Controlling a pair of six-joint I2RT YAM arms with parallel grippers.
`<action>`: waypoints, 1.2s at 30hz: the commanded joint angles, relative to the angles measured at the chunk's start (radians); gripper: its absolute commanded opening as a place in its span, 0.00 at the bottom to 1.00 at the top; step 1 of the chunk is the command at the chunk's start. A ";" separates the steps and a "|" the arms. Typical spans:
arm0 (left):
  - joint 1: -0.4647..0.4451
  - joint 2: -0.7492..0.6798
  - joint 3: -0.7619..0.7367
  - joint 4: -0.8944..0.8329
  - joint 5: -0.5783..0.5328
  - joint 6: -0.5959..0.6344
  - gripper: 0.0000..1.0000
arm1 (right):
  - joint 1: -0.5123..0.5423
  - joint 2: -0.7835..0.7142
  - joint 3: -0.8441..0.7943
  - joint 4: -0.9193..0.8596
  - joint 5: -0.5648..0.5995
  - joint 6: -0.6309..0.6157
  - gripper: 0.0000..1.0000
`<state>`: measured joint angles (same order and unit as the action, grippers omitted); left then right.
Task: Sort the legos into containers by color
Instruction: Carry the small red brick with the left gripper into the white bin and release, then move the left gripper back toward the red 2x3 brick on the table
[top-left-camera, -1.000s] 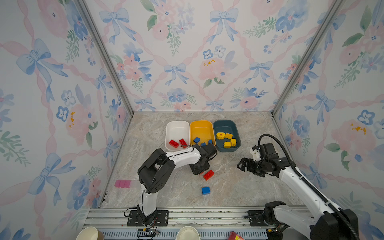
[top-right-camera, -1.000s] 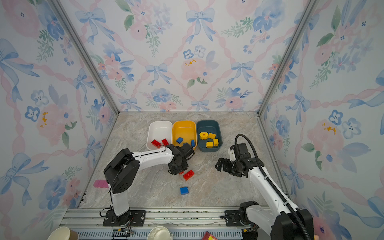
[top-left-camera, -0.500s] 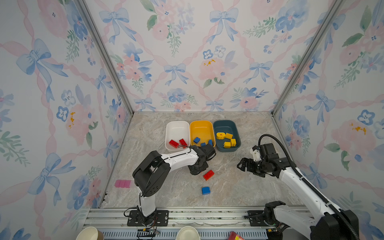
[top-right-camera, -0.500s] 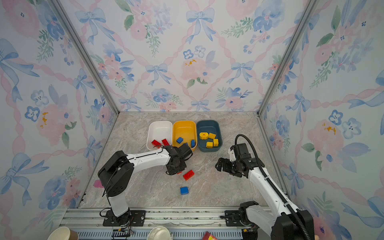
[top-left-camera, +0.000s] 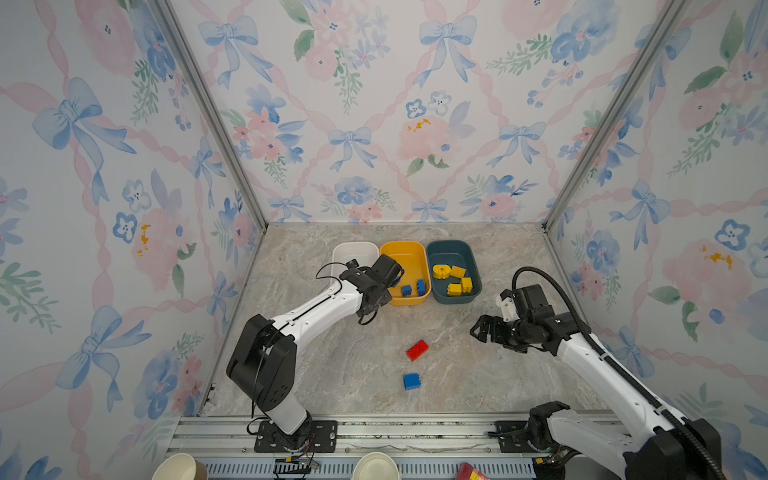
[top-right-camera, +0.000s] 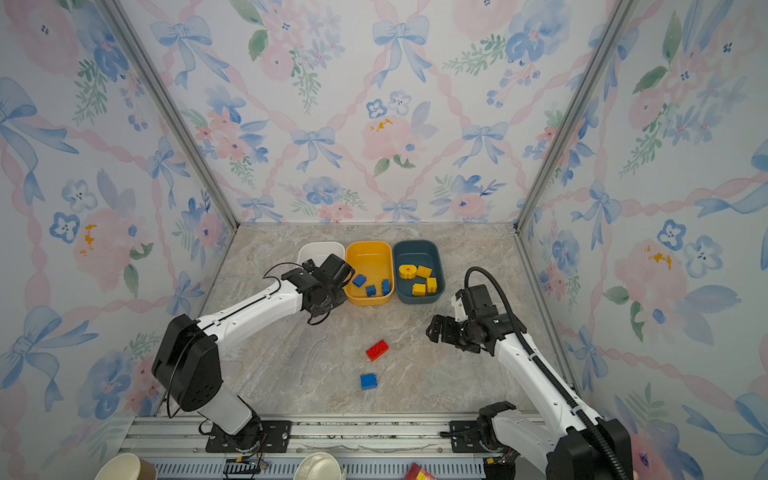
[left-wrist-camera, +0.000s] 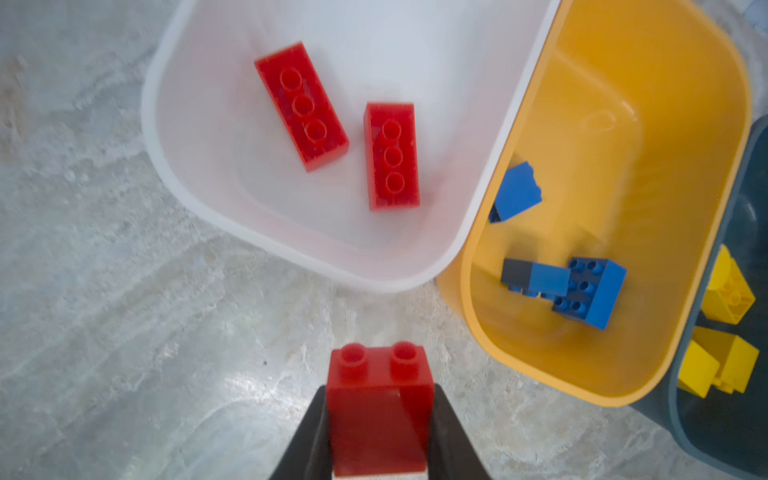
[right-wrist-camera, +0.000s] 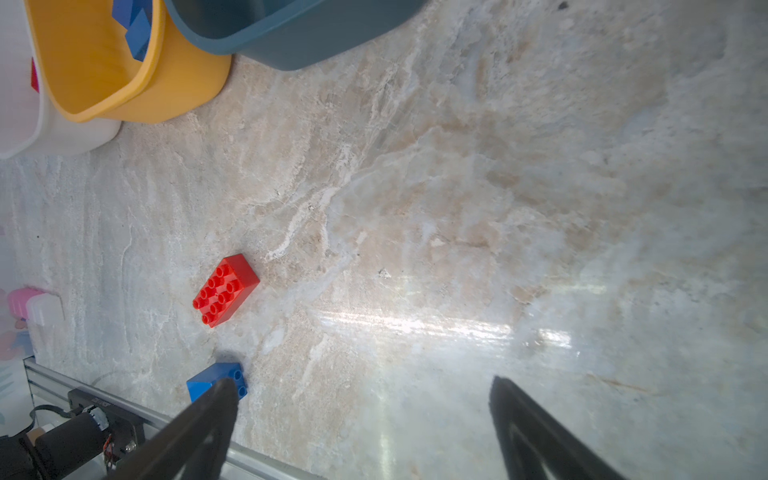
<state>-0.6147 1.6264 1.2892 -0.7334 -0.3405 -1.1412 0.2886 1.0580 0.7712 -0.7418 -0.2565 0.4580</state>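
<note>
We find the left gripper (left-wrist-camera: 380, 390) clamped on a small red brick (left-wrist-camera: 376, 415), one finger on each side and the studs pointing away from the wrist. It hangs by the near corner of the white tub (left-wrist-camera: 166, 124), which holds two long red bricks (left-wrist-camera: 301, 106) lying studs down. Touching that tub is the yellow-orange tub (left-wrist-camera: 665, 208) with three blue bricks (left-wrist-camera: 582, 286) in it, and then comes the teal tub (left-wrist-camera: 675, 399) with the yellow bricks (left-wrist-camera: 719, 365). Well apart, the right gripper (right-wrist-camera: 361, 386) hovers over the marble table (right-wrist-camera: 457, 187) with its fingers spread wide and gripping nothing. On the table lie a loose red brick (top-left-camera: 417, 350) and a loose blue brick (top-left-camera: 411, 381), neither yet sorted.
</note>
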 joint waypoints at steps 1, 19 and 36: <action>0.054 0.033 0.103 -0.007 -0.093 0.141 0.22 | 0.028 0.006 0.044 -0.030 0.029 0.022 0.97; 0.220 0.422 0.355 0.154 -0.053 0.363 0.27 | 0.133 0.025 0.085 -0.033 0.096 0.088 0.97; 0.207 0.336 0.272 0.152 -0.093 0.410 0.69 | 0.138 0.041 0.073 -0.011 0.091 0.085 0.97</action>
<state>-0.3981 2.0274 1.5864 -0.5735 -0.4053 -0.7609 0.4145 1.0874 0.8337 -0.7475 -0.1745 0.5362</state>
